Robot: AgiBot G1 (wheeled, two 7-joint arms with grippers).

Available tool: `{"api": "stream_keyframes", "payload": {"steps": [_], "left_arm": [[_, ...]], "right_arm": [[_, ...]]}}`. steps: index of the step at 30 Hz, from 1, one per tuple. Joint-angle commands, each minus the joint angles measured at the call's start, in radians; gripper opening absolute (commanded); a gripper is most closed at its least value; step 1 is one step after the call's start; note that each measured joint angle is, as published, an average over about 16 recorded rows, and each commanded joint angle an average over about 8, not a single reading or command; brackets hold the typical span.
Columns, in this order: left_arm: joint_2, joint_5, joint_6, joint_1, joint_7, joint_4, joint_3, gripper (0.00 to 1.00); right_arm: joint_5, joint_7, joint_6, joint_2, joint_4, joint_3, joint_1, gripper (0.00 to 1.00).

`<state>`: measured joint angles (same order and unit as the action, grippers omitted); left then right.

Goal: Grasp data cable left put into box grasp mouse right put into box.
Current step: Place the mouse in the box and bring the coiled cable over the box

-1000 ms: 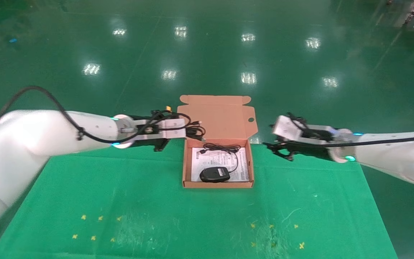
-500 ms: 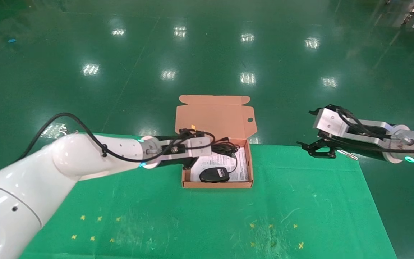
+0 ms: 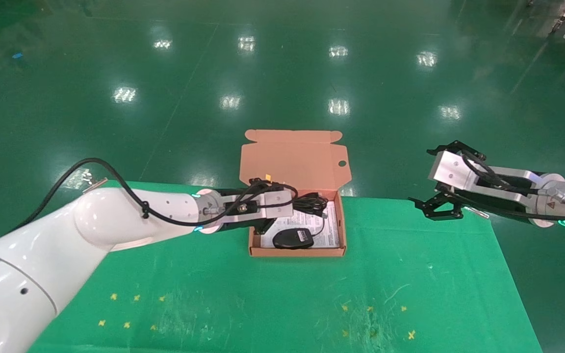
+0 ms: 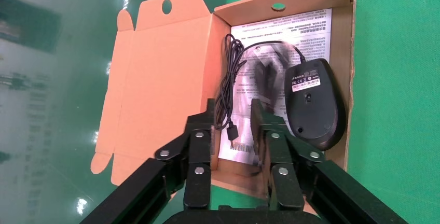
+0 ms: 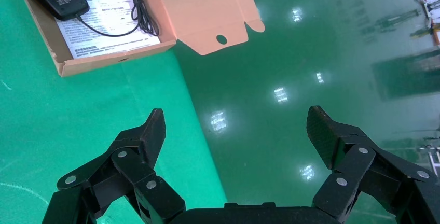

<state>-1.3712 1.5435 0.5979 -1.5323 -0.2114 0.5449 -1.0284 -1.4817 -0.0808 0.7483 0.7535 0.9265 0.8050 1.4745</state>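
The mouse (image 3: 293, 238) lies label-up inside the box (image 3: 341, 230), on the leaflet (image 3: 329, 235), so that half of the task appears complete. The left gripper (image 4: 234, 117) hangs over the box's left side with its jaws narrow; a blurred black bundle (image 4: 265, 81) near its fingertips is probably the data cable, though grip or release cannot be confirmed. The right gripper (image 5: 236, 128) is spread wide, empty, well apart beyond the table's far right edge.

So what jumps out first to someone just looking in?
The open box at the table's far middle, with the mouse upside down inside on a leaflet. The left hand reaches over it with a cable; the right hand hangs open over the far right edge.
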Motion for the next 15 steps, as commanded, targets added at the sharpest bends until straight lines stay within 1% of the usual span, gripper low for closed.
{"api": "stream_keyframes", "payload": {"steps": [1, 8, 15], "left_arm": [[-0.001, 0.005, 0.001, -0.001, 0.000, -0.001, 0.002, 1.00], [0.023, 0.000, 0.006, 0.002, 0.001, 0.042, 0.000, 1.00], [0.048, 0.008, -0.037, -0.048, 0.008, 0.064, 0.005, 1.00]], "right_arm": [[0.001, -0.003, 0.000, 0.003, -0.005, 0.000, 0.001, 1.00], [0.006, -0.007, -0.005, 0.013, -0.008, -0.006, 0.013, 1.00], [-0.012, -0.046, -0.034, 0.052, -0.013, -0.022, 0.090, 1.00]]}}
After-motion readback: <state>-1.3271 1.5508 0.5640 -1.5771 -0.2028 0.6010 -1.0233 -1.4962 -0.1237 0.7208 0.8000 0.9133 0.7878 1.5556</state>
